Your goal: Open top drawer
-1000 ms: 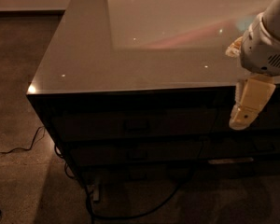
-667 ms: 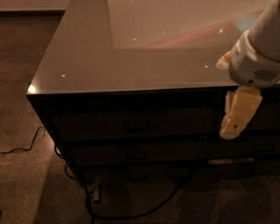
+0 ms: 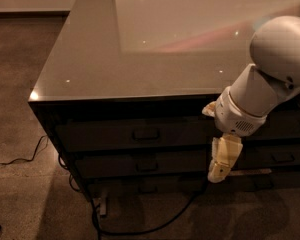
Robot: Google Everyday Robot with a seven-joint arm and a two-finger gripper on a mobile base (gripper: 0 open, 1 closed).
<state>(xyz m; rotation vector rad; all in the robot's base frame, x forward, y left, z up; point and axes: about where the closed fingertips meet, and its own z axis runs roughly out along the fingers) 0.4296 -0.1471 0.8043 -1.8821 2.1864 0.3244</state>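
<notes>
Camera view: jaws near top drawer

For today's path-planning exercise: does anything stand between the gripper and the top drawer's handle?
Nothing visible does. The gripper hangs before the drawer fronts, to the right of the handle on the top drawer, with only bare drawer front between them.

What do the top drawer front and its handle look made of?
Top drawer: dark front with faint sheen, probably lacquered wood or laminate. Handle: slim loop, likely metal, though too dim to confirm. The gripper hangs right of the handle, slightly lower.
</notes>
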